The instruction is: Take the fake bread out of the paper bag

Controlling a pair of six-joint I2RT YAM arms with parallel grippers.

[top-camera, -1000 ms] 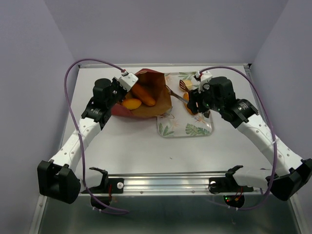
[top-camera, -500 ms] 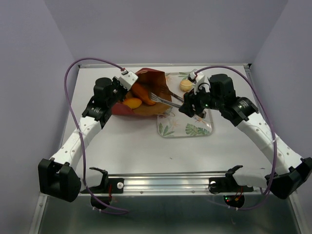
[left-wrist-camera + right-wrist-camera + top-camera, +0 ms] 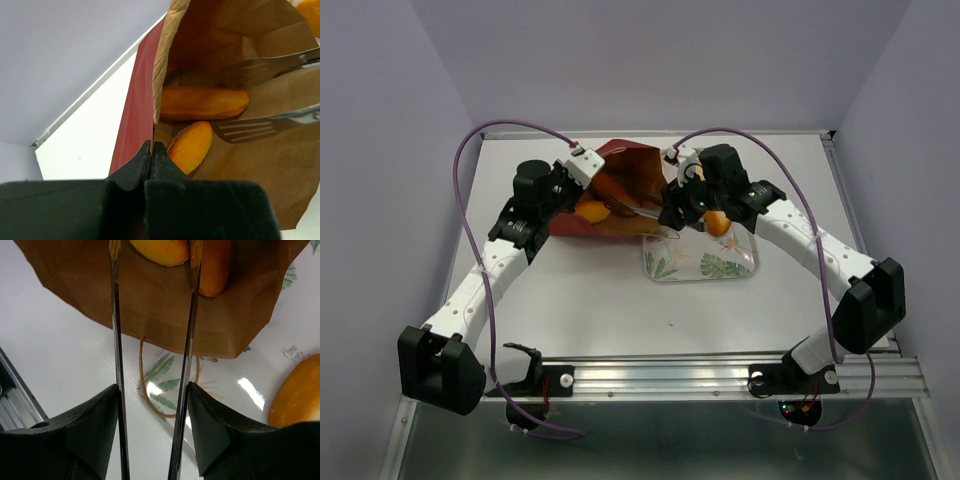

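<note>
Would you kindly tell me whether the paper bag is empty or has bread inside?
Not empty: a long loaf and a second orange piece lie inside the paper bag, with the tongs reaching in beside them.

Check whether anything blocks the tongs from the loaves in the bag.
Nothing visible does. The left gripper pinches the paper bag open at its edge; the tongs in the right gripper reach inside, tips beside the upper loaf and lower loaf.

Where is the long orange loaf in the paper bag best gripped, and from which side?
Probably grip the long loaf across its narrow width near the rounded end pointing at the paper bag's mouth, entering through that mouth: it lies lengthwise towards the opening.
</note>
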